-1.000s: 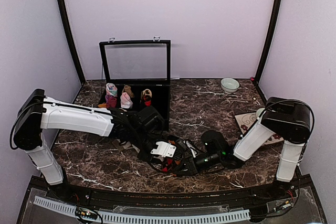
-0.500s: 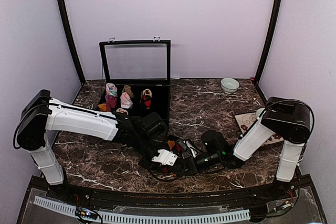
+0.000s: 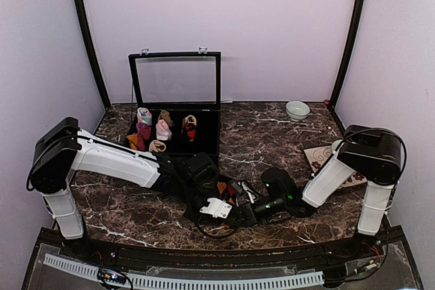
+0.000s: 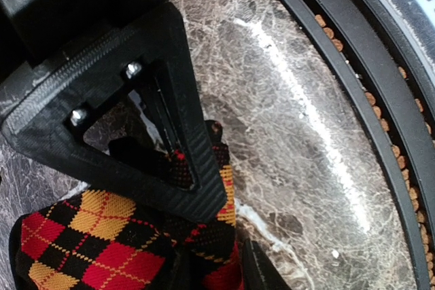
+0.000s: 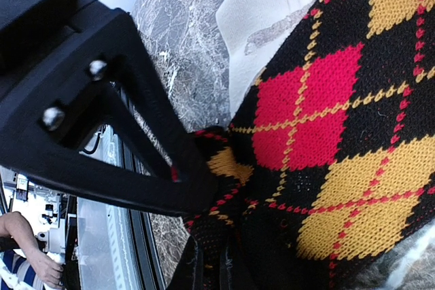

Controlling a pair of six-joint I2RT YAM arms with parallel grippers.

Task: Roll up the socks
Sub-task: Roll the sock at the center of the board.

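The black sock with red and orange argyle diamonds (image 3: 223,189) lies bunched near the table's front middle, between both grippers. My left gripper (image 3: 216,208) reaches in from the left. In the left wrist view its jaws (image 4: 234,239) are still part open at a fold of the argyle sock (image 4: 81,242). My right gripper (image 3: 246,212) comes in from the right, and in the right wrist view (image 5: 211,236) it is shut on a pinched edge of the same sock (image 5: 340,134). Cream sock fabric (image 5: 265,5) shows just beyond the argyle one.
A black case (image 3: 211,137) with its glass lid raised stands at the back left, holding rolled sock bundles (image 3: 163,129). A small bowl (image 3: 297,109) sits at the back right and a patterned plate (image 3: 319,157) at the right. The black front rail (image 4: 367,100) runs close by.
My left gripper has moved right and toward the front edge, and its jaws have narrowed but are still part open at the argyle sock. The right arm has stayed put, still gripping.
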